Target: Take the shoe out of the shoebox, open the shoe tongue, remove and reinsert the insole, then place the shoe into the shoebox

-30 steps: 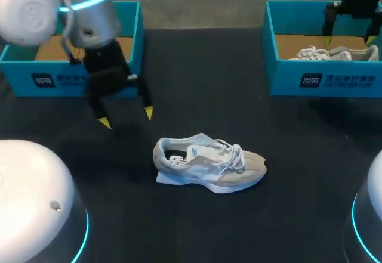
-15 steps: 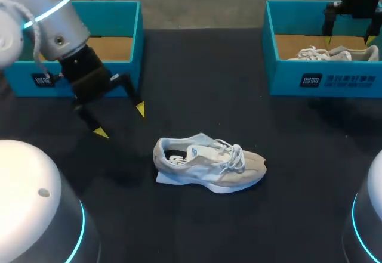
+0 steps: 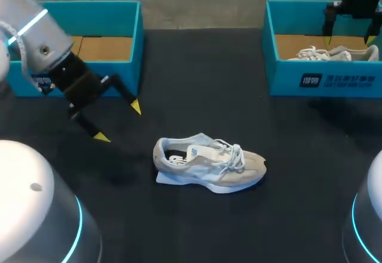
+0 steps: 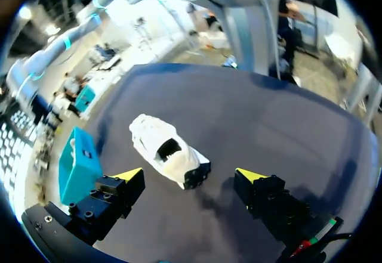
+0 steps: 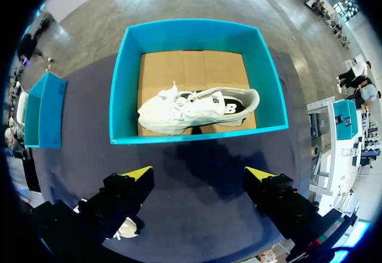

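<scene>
The black table (image 3: 197,84) fills my head view, with one teal box at each far corner. The shoe (image 3: 209,164), a pale beige and white trainer, stands on its sole out on the bare tabletop near the middle. It is in neither box. Its toe points toward my right arm's side and its heel toward my left. The laces lie loose over the tongue, and the opening looks dark inside.

My left gripper (image 3: 118,121) hangs over the table between the left shoebox (image 3: 113,17) and the shoe, near the heel but apart from it. Its two yellow-tipped fingers are spread wide with nothing between them. In the left wrist view the heel end of the shoe sits just ahead of the gap between the fingers (no contact that I can see). The left shoebox shows a bare brown cardboard floor.

My right gripper (image 3: 349,39) hovers above the right shoebox (image 3: 280,66), jaws likewise released and holding nothing. A second shoe (image 5: 197,109), white, lies lengthwise across that box's cardboard floor. In the right wrist view, the box and its shoe sit ahead of the spread fingers, well clear of both tips.
</scene>
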Tool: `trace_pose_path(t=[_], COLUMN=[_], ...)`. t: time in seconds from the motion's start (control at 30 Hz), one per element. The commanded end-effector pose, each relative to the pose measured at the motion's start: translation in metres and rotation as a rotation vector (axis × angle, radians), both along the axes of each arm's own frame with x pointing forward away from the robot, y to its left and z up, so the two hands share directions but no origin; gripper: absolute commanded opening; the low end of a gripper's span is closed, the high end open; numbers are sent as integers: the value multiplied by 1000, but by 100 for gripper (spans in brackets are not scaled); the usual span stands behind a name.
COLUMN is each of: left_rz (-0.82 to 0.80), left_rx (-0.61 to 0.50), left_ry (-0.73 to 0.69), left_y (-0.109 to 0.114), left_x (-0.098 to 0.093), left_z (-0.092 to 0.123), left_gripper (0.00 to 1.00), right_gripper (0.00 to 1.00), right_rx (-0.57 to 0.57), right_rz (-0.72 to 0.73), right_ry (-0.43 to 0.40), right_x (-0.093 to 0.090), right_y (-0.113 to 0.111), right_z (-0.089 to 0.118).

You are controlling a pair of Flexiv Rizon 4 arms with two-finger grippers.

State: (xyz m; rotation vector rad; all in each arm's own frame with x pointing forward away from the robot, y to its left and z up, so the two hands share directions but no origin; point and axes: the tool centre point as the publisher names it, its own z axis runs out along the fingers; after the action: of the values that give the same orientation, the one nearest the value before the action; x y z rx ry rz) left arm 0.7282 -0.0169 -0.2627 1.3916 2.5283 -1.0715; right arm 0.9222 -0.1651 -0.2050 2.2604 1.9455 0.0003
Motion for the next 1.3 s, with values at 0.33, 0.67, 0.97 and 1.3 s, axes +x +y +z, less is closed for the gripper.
trace_pose_path(t=[0.33, 0.67, 0.97, 1.3], left_rz=[450, 579, 552, 549], left_rx=[-453, -508, -434, -315], left_ry=[451, 558, 641, 602], left_y=[13, 10, 4, 3], left_x=[-17, -17, -10, -8], left_z=[-32, -57, -62, -68], left_gripper=[100, 100, 100, 100], right_gripper=[100, 100, 100, 100], right_rx=[-1, -1, -1, -1], right_rz=[-1, -1, -1, -1], right_ry=[0, 0, 0, 0], right_x=[0, 0, 0, 0], right_y=[1, 1, 1, 1], right_z=[0, 0, 0, 0])
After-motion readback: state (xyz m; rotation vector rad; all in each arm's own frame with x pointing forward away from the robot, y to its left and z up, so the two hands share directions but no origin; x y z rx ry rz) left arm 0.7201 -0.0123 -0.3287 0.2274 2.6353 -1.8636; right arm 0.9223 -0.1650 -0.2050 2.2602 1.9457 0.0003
